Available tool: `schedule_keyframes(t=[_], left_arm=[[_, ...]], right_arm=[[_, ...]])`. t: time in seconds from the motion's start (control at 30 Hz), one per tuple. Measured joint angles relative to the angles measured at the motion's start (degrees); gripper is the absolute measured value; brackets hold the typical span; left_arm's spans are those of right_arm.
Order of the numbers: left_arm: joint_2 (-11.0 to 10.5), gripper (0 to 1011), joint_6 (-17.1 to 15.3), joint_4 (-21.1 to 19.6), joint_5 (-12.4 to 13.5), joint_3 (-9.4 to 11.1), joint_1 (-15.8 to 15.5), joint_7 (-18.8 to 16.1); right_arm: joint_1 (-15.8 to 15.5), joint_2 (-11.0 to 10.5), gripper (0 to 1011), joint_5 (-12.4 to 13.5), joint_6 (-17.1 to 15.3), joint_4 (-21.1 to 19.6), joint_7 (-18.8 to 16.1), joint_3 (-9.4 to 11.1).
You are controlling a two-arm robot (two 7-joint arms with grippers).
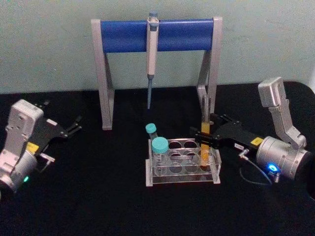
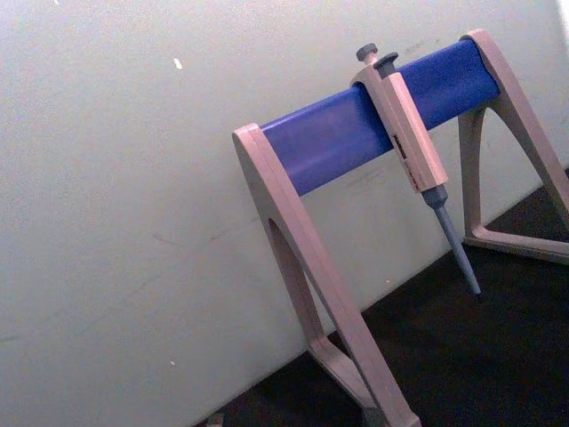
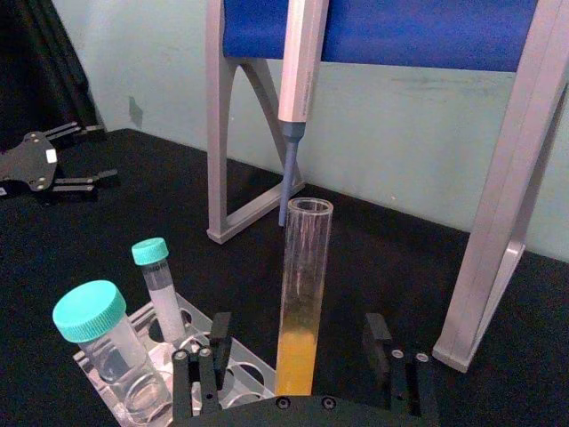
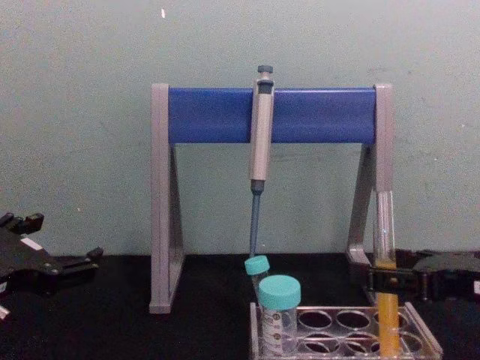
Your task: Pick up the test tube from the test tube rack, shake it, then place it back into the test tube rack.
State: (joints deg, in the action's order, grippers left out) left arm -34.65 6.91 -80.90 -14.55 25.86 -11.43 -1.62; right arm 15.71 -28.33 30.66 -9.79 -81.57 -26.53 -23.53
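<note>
The test tube (image 1: 204,147) is tall clear glass with orange-yellow liquid in its lower part. It stands upright in a right-end hole of the clear test tube rack (image 1: 183,179) at the table's middle. My right gripper (image 1: 203,140) reaches in from the right and is open around the tube at about liquid level. In the right wrist view the tube (image 3: 302,285) stands midway between the black fingers (image 3: 203,374), with a gap on each side. The chest view shows the tube (image 4: 386,300) rising from the rack (image 4: 337,337). My left gripper (image 1: 74,127) rests open at the far left.
Two teal-capped tubes (image 1: 159,147) stand at the rack's left end. Behind the rack is a grey-and-blue pipette stand (image 1: 157,34) with a pipette (image 1: 151,64) hanging from its bar; its right leg (image 1: 206,93) is just behind the test tube. The black table (image 1: 98,196) stretches around them.
</note>
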Motion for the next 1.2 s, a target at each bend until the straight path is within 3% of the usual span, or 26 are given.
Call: schedule_keyframes(t=[0.37, 0.63, 0.73, 0.83, 1.2], left_arm=[[0.00, 1001, 0.00, 0.00, 0.00, 0.00, 0.00, 0.00], [0.00, 1001, 0.00, 0.00, 0.00, 0.00, 0.00, 0.00], [0.00, 1001, 0.00, 0.00, 0.00, 0.00, 0.00, 0.00], [0.00, 1001, 0.00, 0.00, 0.00, 0.00, 0.00, 0.00], [0.00, 1001, 0.00, 0.00, 0.00, 0.00, 0.00, 0.00]], right_arm=[[0.04, -0.05, 709, -0.01, 0.04, 0.00, -0.08, 0.00], [0.04, -0.06, 412, -0.01, 0.08, 0.00, -0.10, 0.00], [0.04, -0.06, 362, -0.01, 0.08, 0.00, -0.10, -0.01], [0.04, -0.06, 248, -0.01, 0.11, -0.01, -0.11, -0.01], [0.03, -0.06, 230, 0.00, 0.12, -0.01, -0.10, -0.01]])
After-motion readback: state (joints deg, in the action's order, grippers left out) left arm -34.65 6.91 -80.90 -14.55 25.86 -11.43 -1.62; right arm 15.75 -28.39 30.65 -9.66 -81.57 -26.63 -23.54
